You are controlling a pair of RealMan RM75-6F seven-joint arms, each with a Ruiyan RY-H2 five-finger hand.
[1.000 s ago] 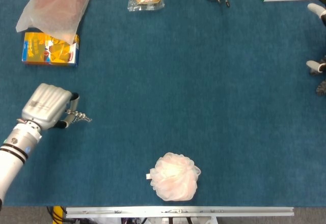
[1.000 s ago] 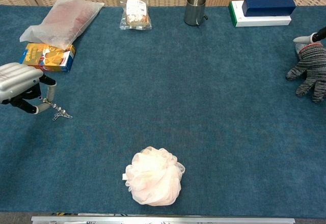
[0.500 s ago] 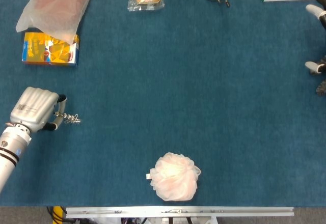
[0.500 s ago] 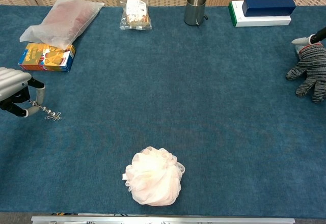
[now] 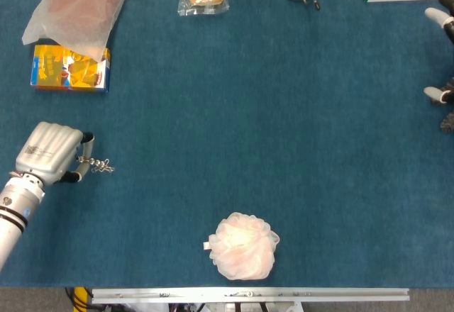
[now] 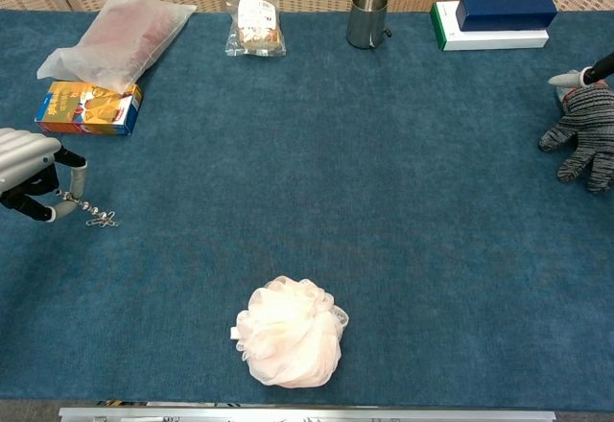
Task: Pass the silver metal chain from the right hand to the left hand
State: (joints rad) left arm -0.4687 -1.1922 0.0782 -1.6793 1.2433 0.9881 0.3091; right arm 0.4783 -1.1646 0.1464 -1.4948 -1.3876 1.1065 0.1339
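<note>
The silver metal chain [image 5: 98,164] is short and thin, at the table's left side. My left hand [image 5: 50,152] pinches one end of it between thumb and a finger, its other fingers curled. In the chest view the left hand [image 6: 29,168] sits at the left edge, and the chain [image 6: 96,217] trails rightward from it onto the blue cloth. Of my right hand [image 5: 441,18] only pale fingertips show at the far right edge, spread well apart with nothing between them. In the chest view the right hand's fingertips [image 6: 568,79] sit just above a knit glove.
A pink bath pouf [image 6: 290,332] lies front centre. A yellow snack box [image 6: 88,107] and a plastic bag [image 6: 120,34] are back left. A snack packet [image 6: 256,25], a metal cup [image 6: 367,17] and a blue-and-white box [image 6: 494,21] line the back. A striped glove [image 6: 583,139] lies right.
Over the past second my left hand drew back to the left with the chain, then nearly stopped. The right fingertips barely shifted.
</note>
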